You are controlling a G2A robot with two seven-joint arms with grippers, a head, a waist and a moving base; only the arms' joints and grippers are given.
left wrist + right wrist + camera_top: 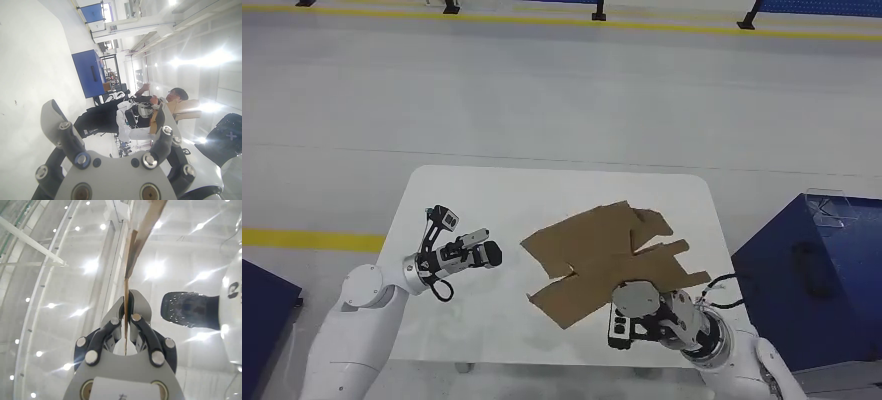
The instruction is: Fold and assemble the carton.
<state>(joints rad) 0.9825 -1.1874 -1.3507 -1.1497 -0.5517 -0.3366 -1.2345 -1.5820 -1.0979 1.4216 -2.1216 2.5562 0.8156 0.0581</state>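
The carton [607,258] is a flattened brown cardboard blank with flaps spread out, held up by my right gripper above the right half of the white table [467,200]. My right gripper [627,308] is at the carton's near edge. In the right wrist view it [126,296] is shut on the thin cardboard edge, and the carton [143,224] runs away from the fingers edge-on. My left gripper [490,254] hovers over the table left of the carton, apart from it and pointing toward it. Its fingers [54,113] stand open with nothing between them, and the carton [187,108] shows farther off.
A tall blue cabinet [812,275] stands just past the table's right side. Another blue unit [262,305] sits off the left side. Bare tabletop lies behind and to the left of the carton. The table's near edge runs right under both arms.
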